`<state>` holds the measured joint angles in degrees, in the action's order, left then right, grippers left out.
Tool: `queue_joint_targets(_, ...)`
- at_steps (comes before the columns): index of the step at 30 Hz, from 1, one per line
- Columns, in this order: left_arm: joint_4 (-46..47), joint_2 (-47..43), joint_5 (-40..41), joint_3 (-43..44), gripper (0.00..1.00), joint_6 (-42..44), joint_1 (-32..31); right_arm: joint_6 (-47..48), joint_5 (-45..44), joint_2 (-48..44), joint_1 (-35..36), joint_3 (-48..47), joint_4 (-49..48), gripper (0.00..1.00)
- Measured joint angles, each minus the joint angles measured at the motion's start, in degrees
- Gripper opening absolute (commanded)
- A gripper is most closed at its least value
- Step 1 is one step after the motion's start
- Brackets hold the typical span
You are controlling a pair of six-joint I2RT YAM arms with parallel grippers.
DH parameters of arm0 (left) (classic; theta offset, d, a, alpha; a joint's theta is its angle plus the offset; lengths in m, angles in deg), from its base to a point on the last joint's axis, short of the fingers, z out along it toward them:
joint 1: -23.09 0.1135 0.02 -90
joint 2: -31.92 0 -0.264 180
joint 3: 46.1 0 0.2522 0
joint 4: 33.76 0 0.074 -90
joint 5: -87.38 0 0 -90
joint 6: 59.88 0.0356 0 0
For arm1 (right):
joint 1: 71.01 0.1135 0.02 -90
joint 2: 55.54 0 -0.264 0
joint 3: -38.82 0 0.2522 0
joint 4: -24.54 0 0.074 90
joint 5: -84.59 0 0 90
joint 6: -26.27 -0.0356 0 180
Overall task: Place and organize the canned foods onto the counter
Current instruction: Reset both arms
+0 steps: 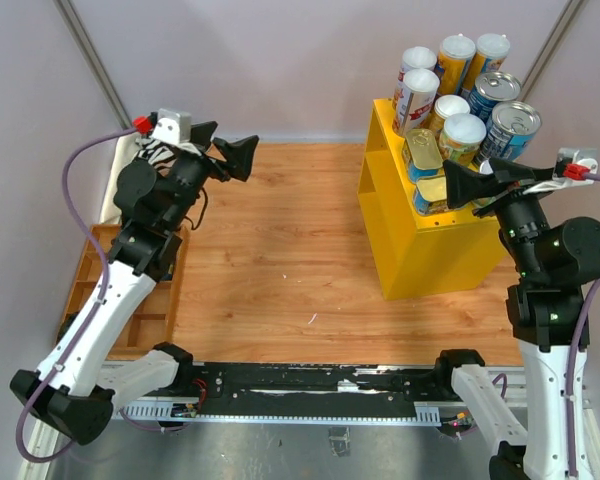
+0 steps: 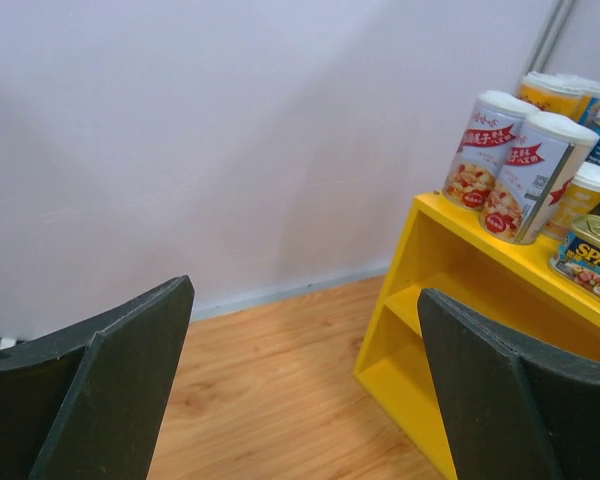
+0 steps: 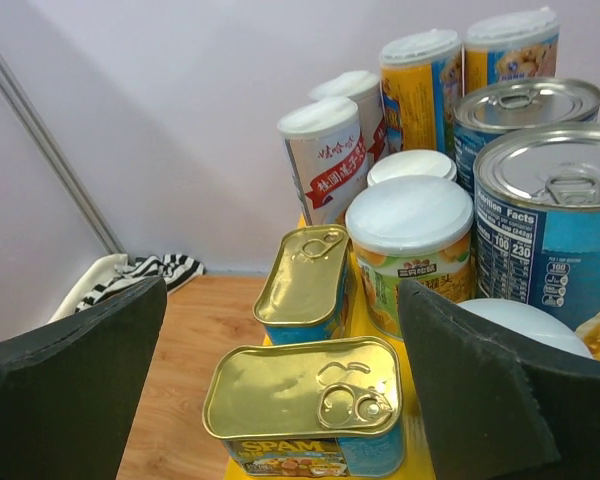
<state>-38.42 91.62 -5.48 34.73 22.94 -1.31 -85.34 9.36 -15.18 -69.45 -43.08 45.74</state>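
Note:
The yellow counter (image 1: 430, 250) stands at the right, with its two open shelves facing left (image 2: 420, 300). All the cans stand on its top: red-white tubes (image 1: 416, 95), orange tubes (image 1: 456, 60), yellow white-lidded cans (image 1: 462, 135), blue silver-topped cans (image 1: 515, 128) and two gold tins (image 1: 421, 155). My right gripper (image 1: 485, 180) is open and empty beside the tins. The near gold tin (image 3: 305, 405) shows between its fingers (image 3: 480, 390), untouched. My left gripper (image 1: 225, 145) is open and empty, raised at the far left and facing the counter (image 2: 305, 400).
A brown wooden compartment tray (image 1: 110, 300) lies at the left edge under my left arm. A black-and-white striped cloth (image 3: 145, 270) lies in the far left corner. Walls close off the back and sides. The arm rail (image 1: 310, 385) runs along the front.

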Motion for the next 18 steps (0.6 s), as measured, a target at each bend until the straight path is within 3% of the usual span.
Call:
queue_joint_targets(8, -2.3, -5.6, 3.0, 0.0, 1.0, -0.1, 1.4, 0.0, 0.3, -2.1, 0.0, -0.8, -2.6, 0.98)
queue_joint_targets(18, -2.7, -3.6, 3.1, 0.0, 1.0, 0.3, 1.4, 0.7, 0.2, -1.9, 0.0, -0.8, -2.9, 0.99)
